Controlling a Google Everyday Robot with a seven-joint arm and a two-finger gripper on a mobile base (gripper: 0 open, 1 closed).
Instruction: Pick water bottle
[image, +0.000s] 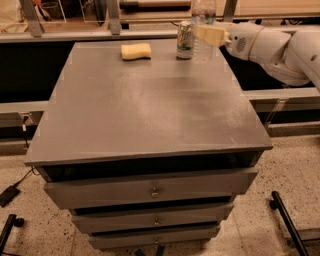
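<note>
Water bottle (203, 15) is upright at the far right corner of the grey surface (150, 110), its cap cut off by the top of the view, and its base is lifted clear of the surface. The end effector (207, 34), reaching in from the right on a white arm (280, 47), is clenched around the bottle's middle, with one tan finger (214, 36) crossing its front. Just left of the bottle stands a green-and-silver can (184, 40), and further left lies a yellow sponge (136, 51); three drawers (152, 190) sit beneath the surface.
</note>
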